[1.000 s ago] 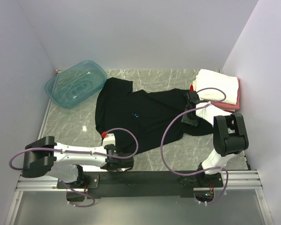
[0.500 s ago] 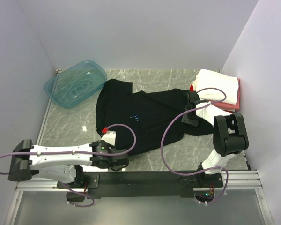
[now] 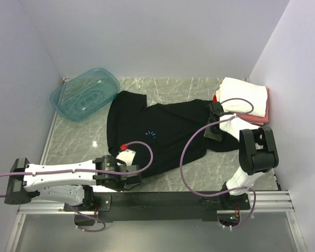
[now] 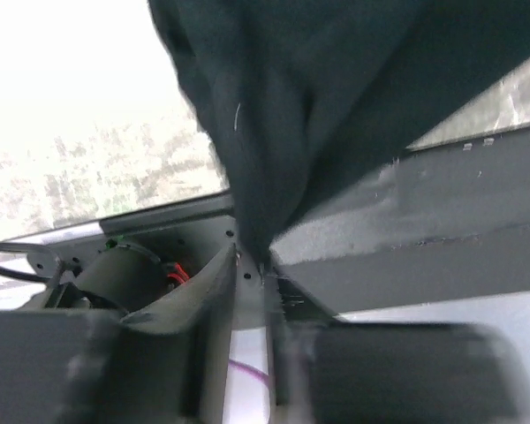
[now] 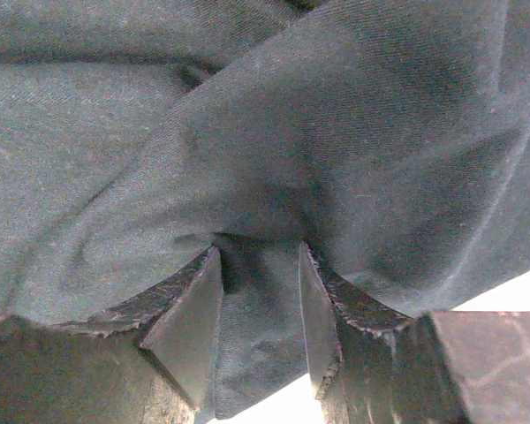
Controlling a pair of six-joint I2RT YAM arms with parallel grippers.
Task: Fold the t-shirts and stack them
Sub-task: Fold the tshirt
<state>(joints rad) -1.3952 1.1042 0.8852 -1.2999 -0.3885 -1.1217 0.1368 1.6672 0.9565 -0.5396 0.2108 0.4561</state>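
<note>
The large black t-shirt [image 3: 163, 134] lies spread across the table's middle, its blue starburst mark [image 3: 150, 133] facing up. My left gripper [image 3: 136, 177] is at the shirt's near hem by the table's front edge. In the left wrist view it [image 4: 252, 261] is shut on a hanging fold of the black cloth [image 4: 274, 132]. My right gripper [image 3: 212, 123] is at the shirt's right edge. In the right wrist view it [image 5: 261, 265] is part open around a bunch of black cloth [image 5: 256, 159]. Folded white [image 3: 245, 93], pink [image 3: 265, 107] and red [image 3: 214, 98] shirts are stacked at the back right.
A translucent teal plastic tub [image 3: 84, 93] lies at the back left, close to the shirt's far left corner. Walls close in the table on the left, back and right. The black rail [image 3: 163, 199] holding the arm bases runs along the near edge.
My left arm has raised its gripper, holding the hem. The shirt has slid a little toward me. The right arm has not moved.
</note>
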